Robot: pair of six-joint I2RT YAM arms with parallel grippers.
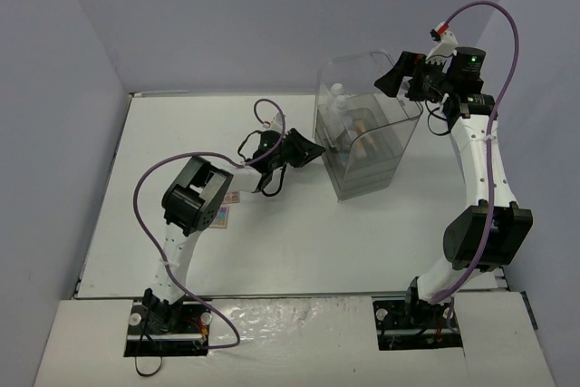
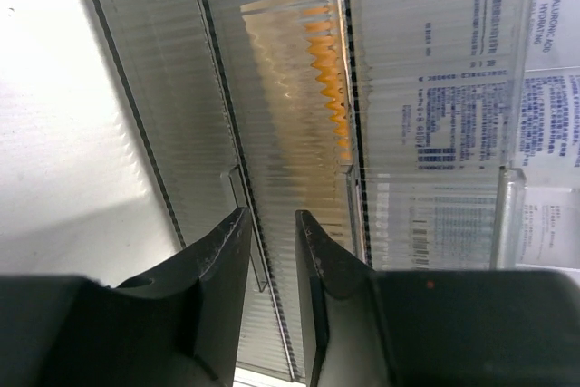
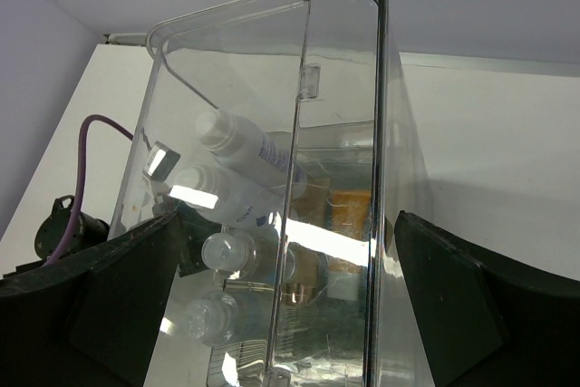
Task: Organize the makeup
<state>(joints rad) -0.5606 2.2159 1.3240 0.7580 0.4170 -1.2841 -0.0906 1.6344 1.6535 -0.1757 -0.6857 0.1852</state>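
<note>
The left gripper [image 2: 272, 256] is narrowed to a slim gap around the drawer pull [image 2: 245, 215] of the clear case [image 1: 362, 133]; whether the pull is actually pinched cannot be told. If it is caught only at the fingertips, it may be lost on the draw, or the case may be dragged and tipped and the white bottles [image 3: 237, 144] inside toppled. The right gripper [image 3: 285, 219] is held wide open astride the case's top, so little bracing is given. An orange case [image 2: 328, 70] is glimpsed just beyond the left fingertips, behind the ribbed front; the eyeshadow palette [image 1: 221, 216] lies well behind that gripper.
</note>
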